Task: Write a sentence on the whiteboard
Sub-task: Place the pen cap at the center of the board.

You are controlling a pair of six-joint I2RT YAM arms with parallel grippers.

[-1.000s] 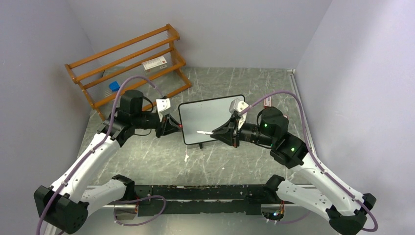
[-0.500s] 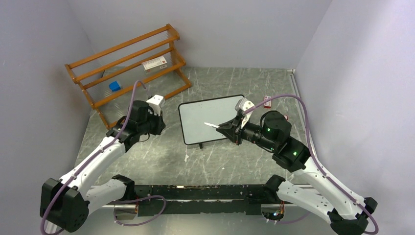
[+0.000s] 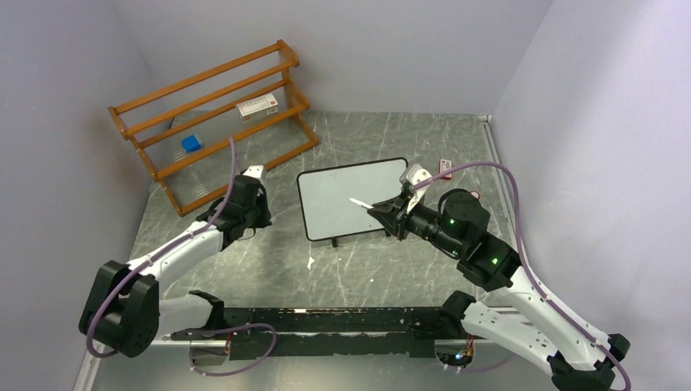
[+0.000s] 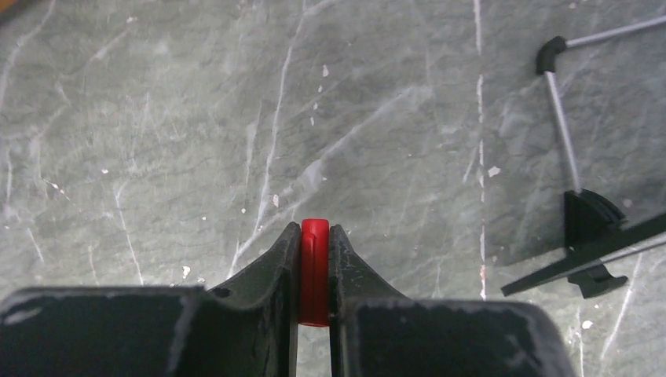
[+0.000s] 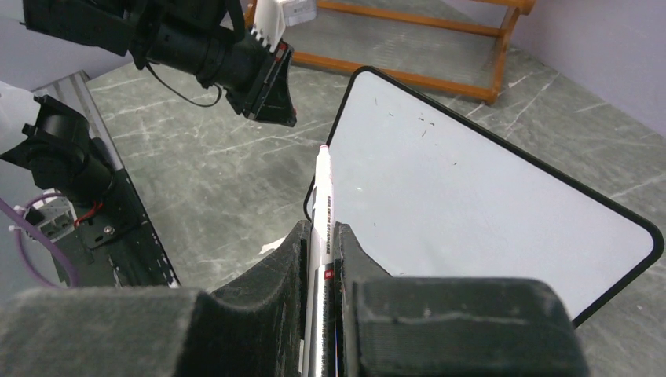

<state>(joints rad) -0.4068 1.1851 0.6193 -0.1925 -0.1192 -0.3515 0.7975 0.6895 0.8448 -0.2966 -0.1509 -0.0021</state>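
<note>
Right wrist: right hand [image 5: 318, 236] grips a white marker [image 5: 321, 184] near the whiteboard [image 5: 471, 188].
Left hand [image 4: 314, 236] clamps a red piece [image 4: 314, 267], mostly hidden between its fingers.

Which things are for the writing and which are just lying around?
For the job: the whiteboard, the white marker in the right gripper, the red cap in the left gripper.
Just lying about: the wooden rack, the blue block and card on it, the white scrap.
</note>
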